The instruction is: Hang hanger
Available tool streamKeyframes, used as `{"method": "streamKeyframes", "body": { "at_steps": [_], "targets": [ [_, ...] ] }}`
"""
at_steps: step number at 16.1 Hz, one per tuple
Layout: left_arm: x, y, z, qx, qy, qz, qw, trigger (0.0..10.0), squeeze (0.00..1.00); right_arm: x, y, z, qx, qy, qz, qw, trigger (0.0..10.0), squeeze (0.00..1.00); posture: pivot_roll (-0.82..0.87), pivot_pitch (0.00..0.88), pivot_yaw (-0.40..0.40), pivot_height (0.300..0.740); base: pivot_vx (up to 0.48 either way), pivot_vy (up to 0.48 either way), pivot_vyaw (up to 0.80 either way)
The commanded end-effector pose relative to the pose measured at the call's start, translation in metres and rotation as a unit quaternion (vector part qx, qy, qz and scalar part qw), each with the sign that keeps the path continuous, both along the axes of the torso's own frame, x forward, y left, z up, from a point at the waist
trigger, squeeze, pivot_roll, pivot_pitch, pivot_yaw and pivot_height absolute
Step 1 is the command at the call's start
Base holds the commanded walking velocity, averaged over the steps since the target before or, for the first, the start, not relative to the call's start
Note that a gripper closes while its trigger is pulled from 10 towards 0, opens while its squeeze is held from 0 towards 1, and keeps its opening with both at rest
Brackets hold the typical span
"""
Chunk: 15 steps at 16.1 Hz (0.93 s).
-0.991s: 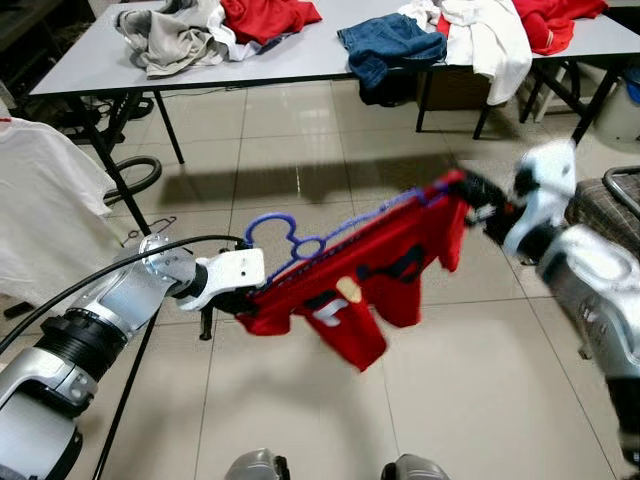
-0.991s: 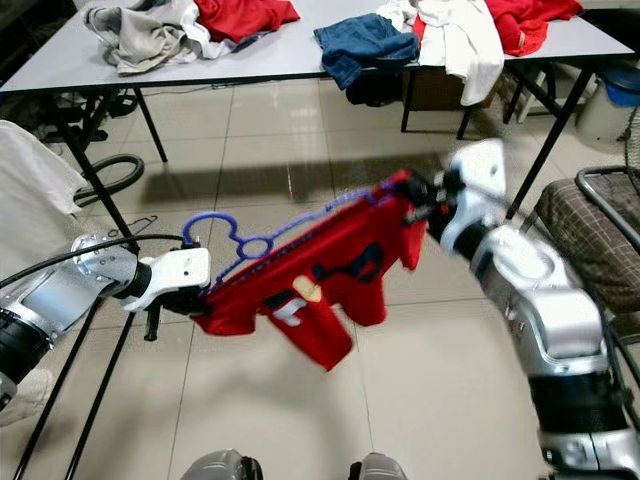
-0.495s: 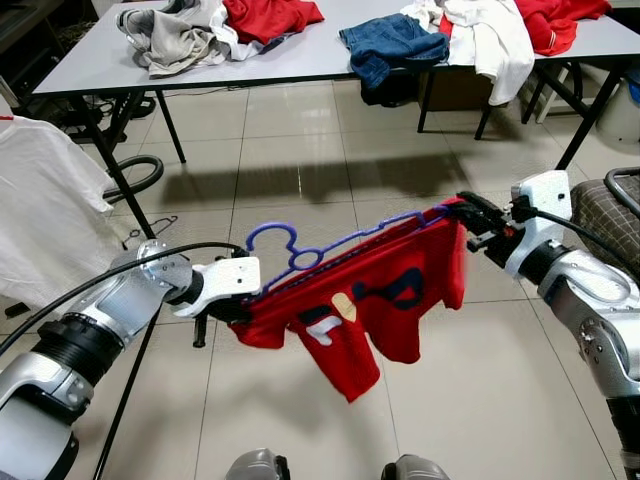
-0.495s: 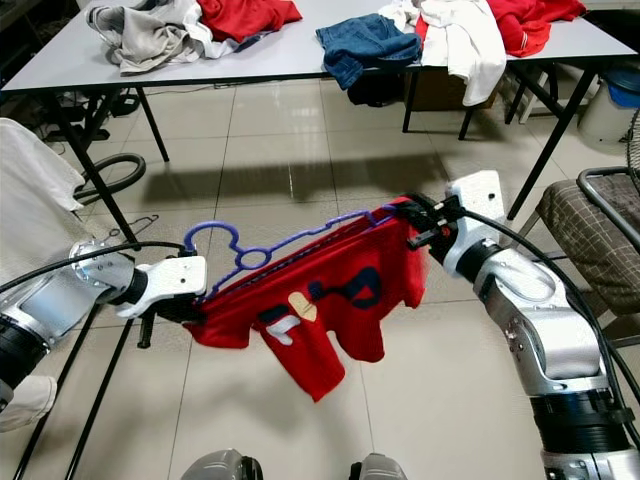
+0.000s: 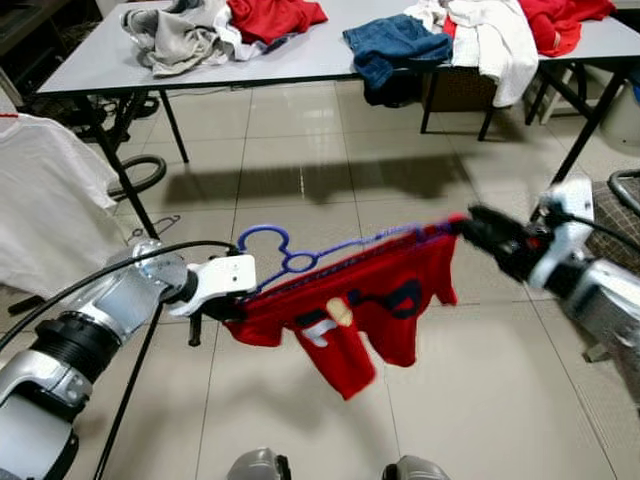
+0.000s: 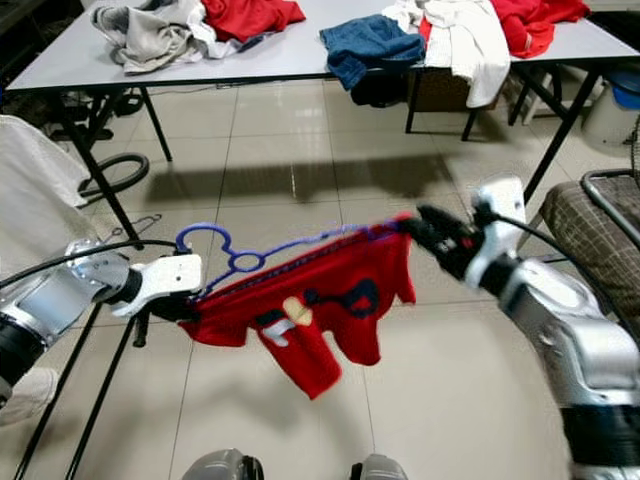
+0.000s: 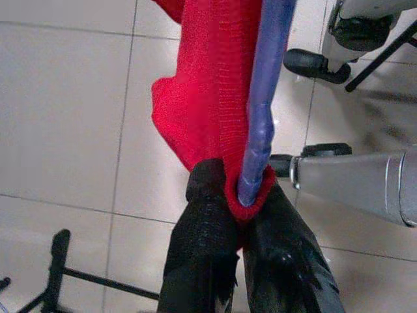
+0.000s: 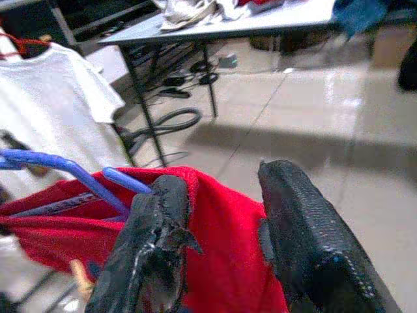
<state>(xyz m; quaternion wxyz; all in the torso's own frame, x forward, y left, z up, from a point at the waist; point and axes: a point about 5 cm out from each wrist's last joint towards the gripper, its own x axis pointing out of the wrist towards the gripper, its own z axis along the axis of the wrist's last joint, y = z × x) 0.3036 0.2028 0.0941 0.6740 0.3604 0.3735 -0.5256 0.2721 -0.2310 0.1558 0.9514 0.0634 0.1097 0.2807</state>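
A blue plastic hanger (image 5: 300,262) carries a red shirt (image 5: 370,300) and hangs over the tiled floor in front of me. My left gripper (image 5: 232,303) is shut on the hanger's left end together with the shirt's shoulder; in the left wrist view the gripper (image 7: 238,215) pinches red cloth and the blue bar. My right gripper (image 5: 475,228) is blurred at the shirt's right end. In the right wrist view this gripper (image 8: 225,179) has its fingers apart, the red cloth (image 8: 215,261) lying just beyond them.
A grey table (image 5: 300,60) with heaps of clothes stands behind. A white shirt (image 5: 50,200) hangs on a black rack (image 5: 130,190) at my left. A chair with a plaid cushion (image 5: 610,210) is at the right. A hose (image 5: 140,175) lies under the table.
My right gripper has opened at the hanger's right end and moved slightly to the right. The left gripper still holds the other end, and the hanger has levelled a little.
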Motion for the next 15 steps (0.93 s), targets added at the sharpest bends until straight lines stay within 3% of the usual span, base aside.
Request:
{"method": "streamKeyframes", "body": {
  "at_steps": [1, 5, 6, 7, 10, 12, 14, 15],
  "targets": [
    [-0.008, 0.033, -0.011, 0.055, 0.036, 0.063, 0.996, 0.0, 0.0, 0.0, -0.027, 0.022, 0.008, -0.038, -0.054, 0.998, 10.0, 1.0, -0.13, 0.0, 0.08, 0.74, 0.0, 0.0, 0.0],
    [0.007, 0.024, 0.007, 0.005, 0.001, 0.078, 0.997, 0.0, 0.0, -0.01, -0.026, -0.008, 0.097, 0.01, -0.07, 0.993, 10.0, 1.0, -0.13, 0.0, 0.078, 0.74, 0.0, 0.0, 0.0],
    [0.012, 0.024, 0.013, -0.01, -0.018, 0.084, 0.996, 0.0, 0.0, -0.012, -0.036, -0.017, 0.159, 0.023, -0.121, 0.98, 10.0, 1.0, -0.13, 0.0, 0.078, 0.74, 0.0, 0.0, 0.0],
    [0.014, 0.025, 0.014, -0.01, -0.025, 0.085, 0.996, 0.0, 0.0, -0.013, -0.04, -0.021, 0.184, 0.027, -0.14, 0.972, 10.0, 1.0, -0.13, 0.0, 0.078, 0.74, 0.0, 0.0, 0.0],
    [0.015, 0.027, 0.015, -0.005, -0.032, 0.083, 0.996, 0.0, 0.0, -0.02, -0.042, -0.022, 0.161, 0.011, -0.135, 0.978, 10.0, 1.0, -0.13, 0.0, 0.079, 0.74, 0.0, 0.0, 0.0],
    [0.016, 0.024, 0.017, -0.011, -0.036, 0.078, 0.996, 0.0, 0.0, -0.019, -0.04, -0.007, 0.143, -0.034, -0.12, 0.982, 10.0, 1.0, -0.13, 0.0, 0.08, 0.74, 0.0, 0.0, 0.0],
    [0.015, 0.019, 0.018, -0.024, -0.03, 0.05, 0.998, 0.0, 0.0, -0.021, -0.023, 0.024, 0.062, -0.099, -0.017, 0.993, 10.0, 1.0, -0.13, 0.0, 0.084, 0.74, 0.0, 0.0, 0.0],
    [0.014, 0.018, 0.019, -0.025, -0.027, 0.038, 0.999, 0.0, 0.0, -0.022, -0.015, 0.036, 0.025, -0.118, 0.032, 0.992, 10.0, 1.0, -0.13, 0.0, 0.084, 0.74, 0.0, 0.0, 0.0]
  ]
}}
